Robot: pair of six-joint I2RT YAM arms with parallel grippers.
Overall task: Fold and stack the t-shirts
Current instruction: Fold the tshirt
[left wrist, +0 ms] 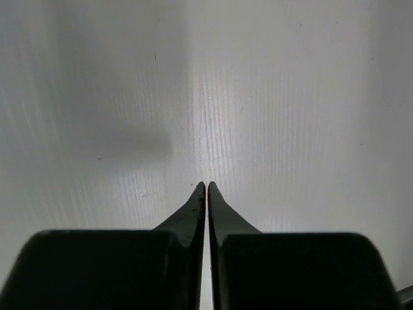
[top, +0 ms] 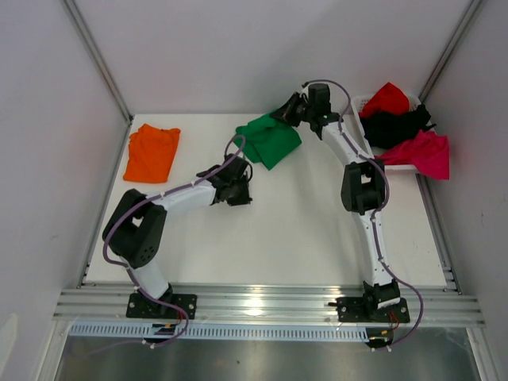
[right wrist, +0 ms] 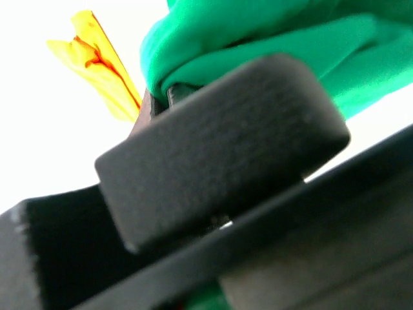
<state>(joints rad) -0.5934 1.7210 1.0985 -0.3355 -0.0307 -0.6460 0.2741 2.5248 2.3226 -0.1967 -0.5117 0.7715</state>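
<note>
1 overhead, 2 close wrist views

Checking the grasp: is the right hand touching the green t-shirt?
Touching: the right wrist view shows the green t-shirt pinched in the right hand.

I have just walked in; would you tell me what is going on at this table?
The right gripper is shut on the green t-shirt, which is bunched up at the far middle of the table. The left gripper is shut and empty over bare table nearby. The orange t-shirt lies folded at the far left. A red t-shirt, a black t-shirt and a magenta t-shirt sit in the white basket at the far right. Nothing is stacked yet.
</note>
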